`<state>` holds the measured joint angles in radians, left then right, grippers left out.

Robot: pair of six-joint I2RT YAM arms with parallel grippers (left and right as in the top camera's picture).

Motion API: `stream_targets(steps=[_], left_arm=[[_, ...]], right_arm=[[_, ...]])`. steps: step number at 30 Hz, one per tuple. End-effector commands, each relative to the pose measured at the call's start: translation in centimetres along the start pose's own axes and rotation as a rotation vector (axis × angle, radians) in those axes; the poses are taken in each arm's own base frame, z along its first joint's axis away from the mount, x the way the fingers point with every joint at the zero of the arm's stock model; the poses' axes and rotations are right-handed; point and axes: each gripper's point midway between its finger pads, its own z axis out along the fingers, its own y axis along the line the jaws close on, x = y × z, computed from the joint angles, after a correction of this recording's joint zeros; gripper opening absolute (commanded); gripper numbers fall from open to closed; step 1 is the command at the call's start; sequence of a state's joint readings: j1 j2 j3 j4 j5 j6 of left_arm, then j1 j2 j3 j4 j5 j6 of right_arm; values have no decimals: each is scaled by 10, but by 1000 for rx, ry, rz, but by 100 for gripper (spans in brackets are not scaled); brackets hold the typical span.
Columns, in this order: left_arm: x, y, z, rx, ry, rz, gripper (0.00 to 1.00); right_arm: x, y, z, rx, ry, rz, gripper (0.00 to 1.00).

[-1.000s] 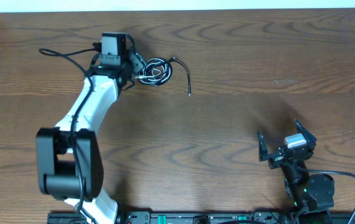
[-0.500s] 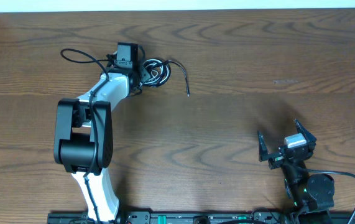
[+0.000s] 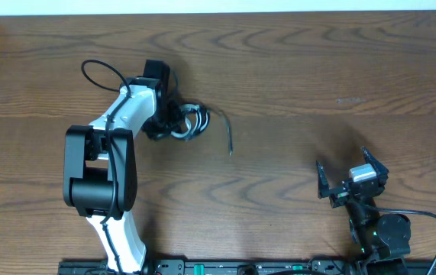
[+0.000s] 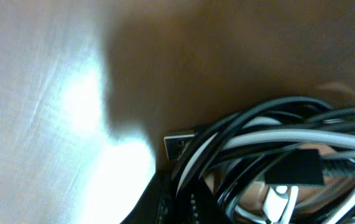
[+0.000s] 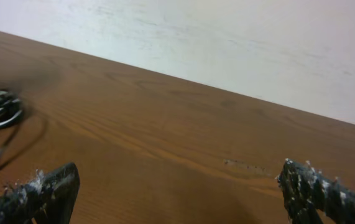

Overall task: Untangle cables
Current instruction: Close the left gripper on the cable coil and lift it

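Found the cables (image 3: 189, 122) bunched tight and touching the left gripper (image 3: 164, 124), on the side towards the right gripper (image 3: 347, 177). Counted several dark loops with a white cable (image 4: 301, 138) threaded through them; could not separate the strands further from overhead. Traced one loose black tail (image 3: 227, 139) curving out of the bunch, away from the left gripper, and ending flat on the table (image 3: 317, 76). Noted the arm's own thicker cord (image 3: 99, 72) looping on the far side of the left gripper, apart from the cables.

Checked the left wrist view: cables right up against the camera, filling the lower right, blurred. Made out a black rectangular plug (image 4: 295, 168) lying across the loops and a metal-shelled plug (image 4: 180, 147) poking out at the edge of the bunch. The left jaws are closed on the cables, though the fingers are not clear in either view.

Logged the right gripper spread wide and holding nothing, with bare wood showing between its fingertips (image 5: 46, 190). Placed the cables well apart from it: far ahead and off to its left, seen small at the left edge of the right wrist view, with the black tail trailing back towards the left fingertip. Saw only open table and a pale wall (image 5: 227, 43) straight ahead of the right gripper.
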<state>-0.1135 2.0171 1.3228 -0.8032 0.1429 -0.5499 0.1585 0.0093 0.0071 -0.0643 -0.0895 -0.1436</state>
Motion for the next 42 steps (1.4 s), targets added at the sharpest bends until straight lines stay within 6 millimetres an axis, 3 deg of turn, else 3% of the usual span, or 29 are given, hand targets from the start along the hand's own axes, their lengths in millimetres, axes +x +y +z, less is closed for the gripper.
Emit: stream_targets(steps=[1,7,11,22,27,30,35,38,42], left_arm=[[45,32,29,-125,192,43,8],[69,36,9,-185,239,87,8],[73,34,-17,-196,181,113,8],[83,24,-139,37,-128,76,8],[93,29,-171,108,-214,63,9],[96,31,-179,124,-233,64,13],[99,34,-175,105,-210,63,16],[97,33,-169,89,-191,61,31],[96,33,-160,67,-163,59,40]], right_arm=[[1,0,0,2,5,-10,99],[1,0,0,2,5,-10,99],[1,0,0,2,5,-10,99],[1,0,0,2,5,-10,99],[1,0,0,2,5,-10,99],[1,0,0,2,5,-10,99],[1,0,0,2,5,-10,99],[1,0,0,2,5,-10,99],[1,0,0,2,5,-10,99]])
